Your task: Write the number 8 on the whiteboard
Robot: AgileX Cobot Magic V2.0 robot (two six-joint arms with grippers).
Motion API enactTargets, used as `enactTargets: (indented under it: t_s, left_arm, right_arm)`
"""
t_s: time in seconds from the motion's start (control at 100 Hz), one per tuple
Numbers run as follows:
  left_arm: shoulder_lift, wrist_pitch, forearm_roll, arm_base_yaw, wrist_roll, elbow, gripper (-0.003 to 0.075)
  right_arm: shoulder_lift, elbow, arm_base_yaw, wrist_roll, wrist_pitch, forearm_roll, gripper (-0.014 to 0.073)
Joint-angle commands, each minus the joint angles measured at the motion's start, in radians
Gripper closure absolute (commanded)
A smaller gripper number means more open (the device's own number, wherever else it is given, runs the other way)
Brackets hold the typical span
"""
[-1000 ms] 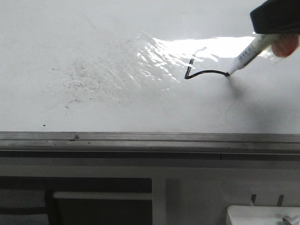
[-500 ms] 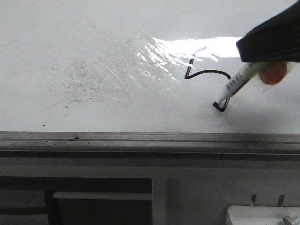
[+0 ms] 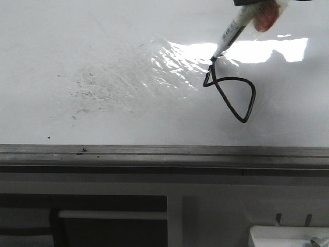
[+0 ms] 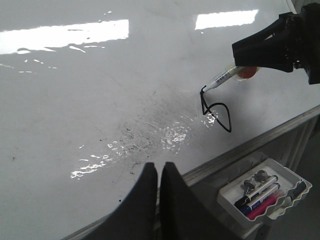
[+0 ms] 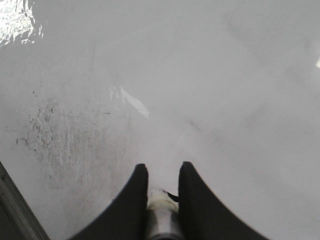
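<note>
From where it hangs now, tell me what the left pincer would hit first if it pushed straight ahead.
Probably the whiteboard itself: the shut left pincer points at its smudged, taped patch, with nothing standing between. The number 8 lies off to one side. Depth is hard to judge.

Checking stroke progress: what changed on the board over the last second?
The marker, held in the right gripper, swept down toward the rail, then back up to the line's start, closing the number 8 into a lopsided loop with a small crossed knot. Unchanged: the whiteboard, grey smudge and tape patch.
</note>
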Motion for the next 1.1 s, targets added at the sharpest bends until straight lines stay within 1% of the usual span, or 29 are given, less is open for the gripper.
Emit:
enactTargets:
  t_s: [0.0, 0.06, 0.13, 0.21, 0.26, 0.28, 0.33, 0.37, 0.38, 0.4, 0.41, 0.45, 0.5, 0.56, 0.63, 0.69, 0.76, 0.81, 0.91, 0.98, 1.09]
  left_arm:
    - [0.010, -0.053, -0.030, 0.002, -0.011, -0.025, 0.0741]
    - [0.010, -0.053, -0.030, 0.002, -0.011, -0.025, 0.0741]
    - [0.010, -0.051, -0.030, 0.002, -0.011, -0.025, 0.0741]
    - [0.010, -0.034, -0.039, 0.002, -0.011, -0.025, 0.0738]
    - [0.010, -0.017, -0.057, 0.002, -0.009, -0.025, 0.0717]
    - [0.010, -0.007, -0.067, 0.002, -0.004, -0.025, 0.0694]
    - [0.014, 0.020, -0.089, 0.002, 0.007, -0.029, 0.0606]
    - [0.022, 0.044, -0.111, 0.002, 0.029, -0.031, 0.0497]
    - [0.023, 0.048, -0.115, 0.002, 0.033, -0.033, 0.0457]
    - [0.030, 0.058, -0.129, 0.002, 0.049, -0.037, 0.0416]
    - [0.035, 0.064, -0.134, 0.002, 0.057, -0.036, 0.0378]
    - [0.053, 0.076, -0.176, 0.002, 0.086, -0.041, 0.0281]
    - [0.089, 0.108, -0.238, 0.002, 0.165, -0.052, 0.0225]
    - [0.152, 0.155, -0.336, 0.002, 0.310, -0.066, 0.0237]
    - [0.239, 0.233, -0.459, 0.002, 0.489, -0.080, 0.0281]
    - [0.324, 0.315, -0.548, 0.002, 0.642, -0.093, 0.0307]
    - [0.416, 0.385, -0.618, 0.002, 0.768, -0.109, 0.0314]
    - [0.475, 0.406, -0.636, 0.002, 0.813, -0.125, 0.0314]
    - [0.575, 0.408, -0.636, -0.024, 0.850, -0.175, 0.0314]
    - [0.640, 0.408, -0.636, -0.065, 0.872, -0.213, 0.0314]
    - [0.737, 0.374, -0.636, -0.168, 0.892, -0.269, 0.0314]
  right_arm:
    - [0.004, -0.034, -0.011, -0.009, -0.111, -0.021, 0.0638]
    - [-0.004, -0.034, -0.011, -0.009, -0.094, -0.021, 0.0638]
    - [-0.042, -0.034, -0.011, -0.009, -0.027, -0.035, 0.0638]
    - [-0.116, -0.034, -0.011, -0.009, 0.119, -0.060, 0.0638]
    - [-0.169, -0.034, -0.011, -0.009, 0.212, -0.070, 0.0638]
    - [-0.190, -0.034, -0.011, -0.009, 0.251, -0.074, 0.0638]
    - [-0.235, -0.034, -0.011, -0.009, 0.332, -0.084, 0.0638]
    - [-0.262, -0.034, -0.011, -0.009, 0.392, -0.089, 0.0638]
    - [-0.271, -0.034, -0.011, -0.009, 0.401, -0.089, 0.0638]
    - [-0.283, -0.034, -0.011, -0.009, 0.428, -0.089, 0.0638]
    - [-0.286, -0.034, -0.011, -0.009, 0.435, -0.089, 0.0638]
    - [-0.302, -0.034, -0.011, -0.009, 0.491, -0.089, 0.0638]
    - [-0.302, -0.034, -0.011, -0.009, 0.548, -0.089, 0.0638]
    - [-0.297, -0.034, -0.011, -0.009, 0.610, -0.089, 0.0638]
    - [-0.278, -0.034, -0.011, -0.009, 0.670, -0.089, 0.0638]
    - [-0.259, -0.034, -0.011, -0.009, 0.690, -0.087, 0.0637]
    - [-0.247, -0.034, -0.011, -0.009, 0.706, -0.076, 0.0638]
    - [-0.245, -0.034, -0.011, -0.009, 0.718, -0.069, 0.0638]
    - [-0.245, -0.034, -0.011, -0.009, 0.725, -0.059, 0.0638]
    - [-0.245, -0.034, -0.011, -0.009, 0.725, -0.053, 0.0638]
    - [-0.245, -0.034, -0.011, -0.009, 0.725, -0.042, 0.0638]
